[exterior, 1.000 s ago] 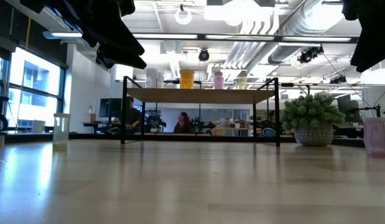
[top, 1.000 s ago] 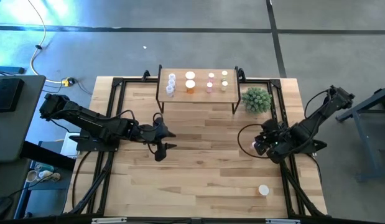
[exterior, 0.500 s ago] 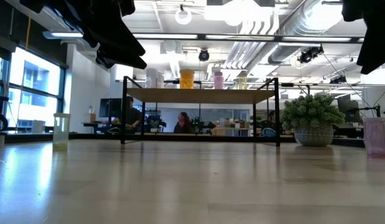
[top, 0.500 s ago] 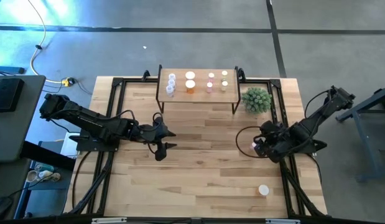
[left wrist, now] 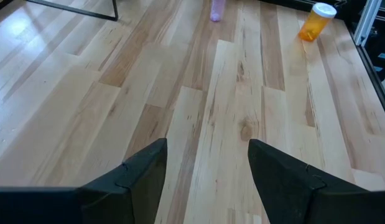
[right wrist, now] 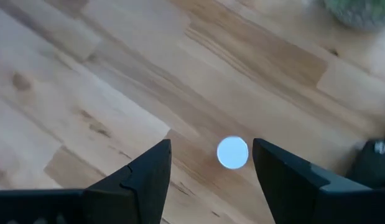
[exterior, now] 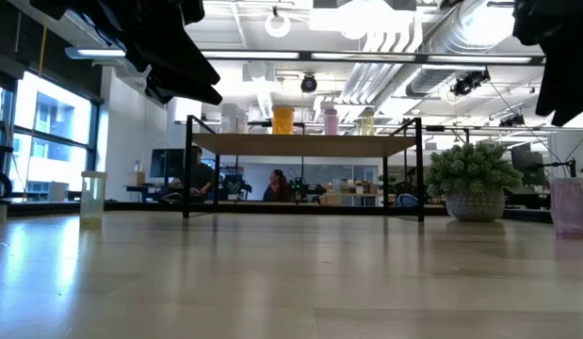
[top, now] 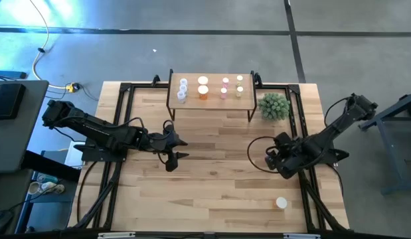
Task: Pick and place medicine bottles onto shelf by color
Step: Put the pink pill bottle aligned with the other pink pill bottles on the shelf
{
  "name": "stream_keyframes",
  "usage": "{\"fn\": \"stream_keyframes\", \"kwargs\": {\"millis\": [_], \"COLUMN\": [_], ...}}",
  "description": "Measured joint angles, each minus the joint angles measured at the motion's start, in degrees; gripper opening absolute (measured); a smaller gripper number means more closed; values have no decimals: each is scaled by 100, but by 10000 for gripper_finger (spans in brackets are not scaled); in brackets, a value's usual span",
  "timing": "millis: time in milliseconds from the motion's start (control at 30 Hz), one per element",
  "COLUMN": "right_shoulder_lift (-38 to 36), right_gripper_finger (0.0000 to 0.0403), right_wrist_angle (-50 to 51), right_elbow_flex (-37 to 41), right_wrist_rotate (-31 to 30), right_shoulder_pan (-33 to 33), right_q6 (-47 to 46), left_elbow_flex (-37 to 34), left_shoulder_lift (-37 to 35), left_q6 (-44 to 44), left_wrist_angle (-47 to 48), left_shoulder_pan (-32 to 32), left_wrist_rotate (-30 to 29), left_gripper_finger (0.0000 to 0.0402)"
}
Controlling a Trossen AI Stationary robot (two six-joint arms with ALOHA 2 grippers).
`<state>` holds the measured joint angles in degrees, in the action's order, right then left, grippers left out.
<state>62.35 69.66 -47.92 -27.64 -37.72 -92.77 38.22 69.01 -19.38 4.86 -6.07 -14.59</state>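
The shelf stands at the table's far middle. It carries clear, orange, pink and yellow-green medicine bottles in rows by color. A pink bottle stands upright on the table at the right. Its white cap shows between the open fingers of my right gripper, which hangs above it without touching. An orange bottle stands near the front right and also shows in the left wrist view. A pale bottle stands at the left. My left gripper is open and empty over the table's middle left.
A green spiky plant in a pot stands right of the shelf, just beyond my right arm. Bare wood lies between the two grippers. Black frame rails run along the table's sides.
My right gripper has moved a little toward the table's left and near edges and now covers the pink bottle in the high view. It stays open. The bottles have not moved.
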Motion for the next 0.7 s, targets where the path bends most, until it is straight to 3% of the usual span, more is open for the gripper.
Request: {"fn": "stream_keyframes", "kwargs": {"millis": [700], "right_shoulder_lift": [1814], "right_gripper_finger": [216], "right_wrist_angle": [98], "right_elbow_flex": [4], "right_wrist_rotate": [232], "right_shoulder_pan": [60], "right_q6": [-1842], "left_elbow_flex": [0], "left_shoulder_lift": [0], "left_q6": [2], "left_wrist_angle": [0], "left_shoulder_pan": [0], "left_wrist_rotate": [1], "left_gripper_finger": [216]}}
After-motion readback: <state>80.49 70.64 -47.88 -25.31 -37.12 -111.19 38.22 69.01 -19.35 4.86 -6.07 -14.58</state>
